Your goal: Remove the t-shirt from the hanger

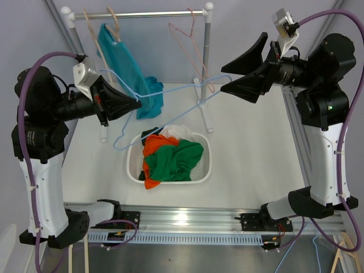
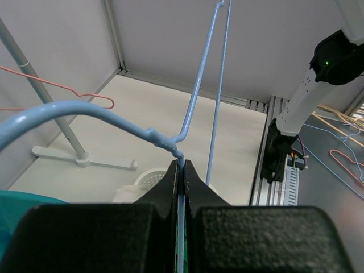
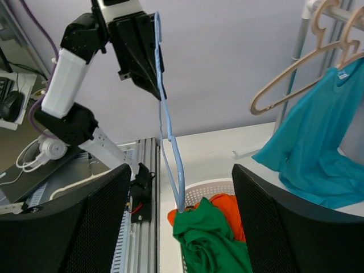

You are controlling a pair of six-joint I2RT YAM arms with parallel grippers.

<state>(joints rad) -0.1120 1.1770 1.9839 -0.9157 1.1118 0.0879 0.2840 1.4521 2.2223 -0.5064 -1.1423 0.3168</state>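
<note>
Looks unfinished: bare light blue wire hanger [image 2: 74, 107] clenched in left hand [image 1: 138, 103], green t-shirt [image 1: 176, 162] in white plastic basket [image 1: 133, 165] at 5 o'clock. Shows right hand [image 1: 223, 77] released, empty.

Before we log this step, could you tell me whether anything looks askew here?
The teal t-shirt hangs lopsided on its wooden hanger, sagging to one side. The light-blue wire hanger in the left gripper is tilted and bare.

Bare desk [image 1: 256, 153] right of the basket [image 1: 132, 168] leaves open passage; the blue hanger [image 2: 85, 107] spans the air above it, rack post [image 1: 207, 51] stands behind
</note>
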